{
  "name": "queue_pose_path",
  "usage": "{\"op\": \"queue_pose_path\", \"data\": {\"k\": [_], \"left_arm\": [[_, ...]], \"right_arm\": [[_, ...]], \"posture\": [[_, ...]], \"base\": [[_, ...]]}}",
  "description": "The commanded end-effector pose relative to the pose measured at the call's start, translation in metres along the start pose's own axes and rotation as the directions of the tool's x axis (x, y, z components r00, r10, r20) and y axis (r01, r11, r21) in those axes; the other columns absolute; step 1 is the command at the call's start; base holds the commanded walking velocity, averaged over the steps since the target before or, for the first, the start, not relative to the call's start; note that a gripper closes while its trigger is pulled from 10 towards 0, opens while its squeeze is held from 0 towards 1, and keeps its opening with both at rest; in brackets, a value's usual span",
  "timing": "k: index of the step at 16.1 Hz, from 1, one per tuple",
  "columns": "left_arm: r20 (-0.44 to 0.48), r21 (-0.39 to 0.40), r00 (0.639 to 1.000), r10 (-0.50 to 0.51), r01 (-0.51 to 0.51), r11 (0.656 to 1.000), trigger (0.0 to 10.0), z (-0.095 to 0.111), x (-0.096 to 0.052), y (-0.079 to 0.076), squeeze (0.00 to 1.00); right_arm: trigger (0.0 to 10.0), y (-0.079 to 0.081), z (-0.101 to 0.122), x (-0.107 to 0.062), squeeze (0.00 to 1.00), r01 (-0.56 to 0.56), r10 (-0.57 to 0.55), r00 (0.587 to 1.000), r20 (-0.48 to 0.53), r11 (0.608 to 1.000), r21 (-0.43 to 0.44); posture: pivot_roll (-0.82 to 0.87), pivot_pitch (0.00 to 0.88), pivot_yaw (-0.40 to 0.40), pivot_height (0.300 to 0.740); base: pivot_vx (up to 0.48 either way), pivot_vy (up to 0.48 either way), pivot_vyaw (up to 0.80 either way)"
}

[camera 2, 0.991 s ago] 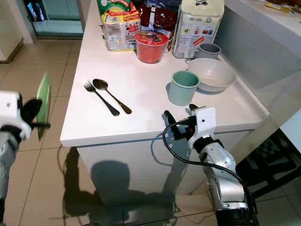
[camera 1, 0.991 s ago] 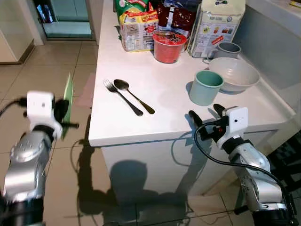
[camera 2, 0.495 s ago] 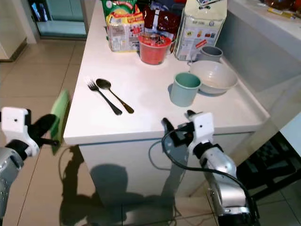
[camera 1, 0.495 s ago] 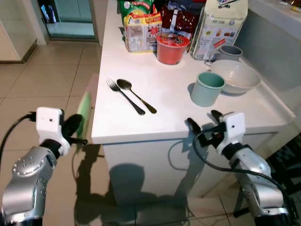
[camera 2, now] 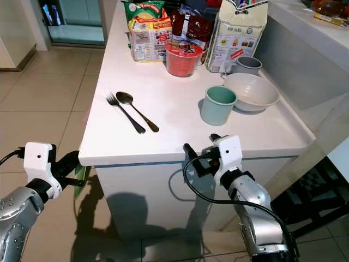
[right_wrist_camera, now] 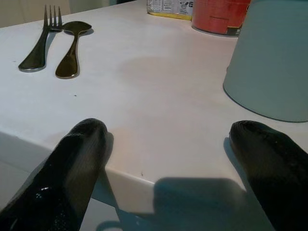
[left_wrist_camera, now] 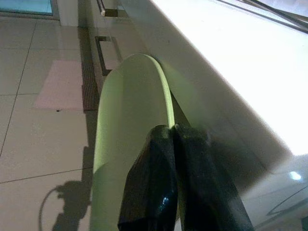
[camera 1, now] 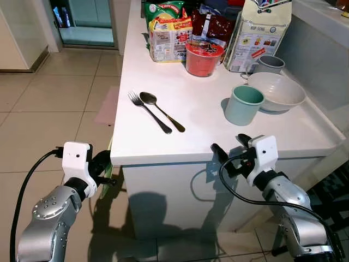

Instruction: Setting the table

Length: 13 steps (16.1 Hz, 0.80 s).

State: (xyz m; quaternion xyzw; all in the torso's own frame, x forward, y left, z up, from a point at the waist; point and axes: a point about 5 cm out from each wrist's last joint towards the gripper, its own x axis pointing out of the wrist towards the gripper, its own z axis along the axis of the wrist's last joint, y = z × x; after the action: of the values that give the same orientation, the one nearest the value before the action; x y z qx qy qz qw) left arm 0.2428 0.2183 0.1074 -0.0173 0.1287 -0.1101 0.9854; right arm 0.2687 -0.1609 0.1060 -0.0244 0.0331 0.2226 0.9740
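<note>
My left gripper [camera 1: 104,170] is shut on a light green plate [left_wrist_camera: 130,115], held edge-on low beside the white counter's [camera 1: 191,134] near left corner, just under its rim. From the head the plate [camera 1: 109,161] appears as a thin green sliver. A fork [camera 1: 146,112] and a spoon [camera 1: 161,111] lie side by side on the counter's left half. My right gripper [camera 1: 228,144] stands open at the counter's front edge, level with the top, a little in front of a teal cup [camera 1: 242,103]. Nothing sits between its fingers [right_wrist_camera: 72,163].
A white bowl [camera 1: 279,91] and a grey cup [camera 1: 270,63] stand behind the teal cup. At the counter's back are a red noodle cup [camera 1: 203,57], snack packets [camera 1: 170,35] and a large paper bag [camera 1: 262,33]. Tiled floor [camera 1: 49,109] lies to the left.
The camera has shifted. My left gripper has carried the plate down and in, from counter-top height out to the left to just under the counter's corner. The right gripper stays open at the front edge.
</note>
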Motion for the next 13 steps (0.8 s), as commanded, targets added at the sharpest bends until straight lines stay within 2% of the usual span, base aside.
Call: {"op": "queue_pose_path", "data": {"k": [1,6,13], "left_arm": [[0.062,0.039,0.997,-0.050,0.048,0.998,0.0,0.015,0.003,-0.011,0.00],[0.042,0.075,0.997,-0.057,0.053,0.996,0.0,0.009,0.000,-0.015,0.00],[0.047,0.101,0.995,-0.090,0.085,0.991,0.0,0.011,0.007,-0.024,0.00]], "right_arm": [[10.0,-0.002,0.000,0.001,0.00,-0.007,0.006,1.000,-0.018,1.000,-0.018],[10.0,-0.002,0.000,0.001,0.00,-0.011,0.011,1.000,-0.024,1.000,-0.019],[10.0,0.000,-0.002,0.002,0.00,-0.016,0.016,0.999,-0.029,1.000,-0.016]], "posture": [[0.11,0.000,-0.083,0.740],[0.11,0.000,-0.085,0.740],[0.11,0.000,-0.083,0.740]], "base": [[0.000,0.000,0.00],[0.000,0.000,0.00],[0.000,0.000,0.00]]}}
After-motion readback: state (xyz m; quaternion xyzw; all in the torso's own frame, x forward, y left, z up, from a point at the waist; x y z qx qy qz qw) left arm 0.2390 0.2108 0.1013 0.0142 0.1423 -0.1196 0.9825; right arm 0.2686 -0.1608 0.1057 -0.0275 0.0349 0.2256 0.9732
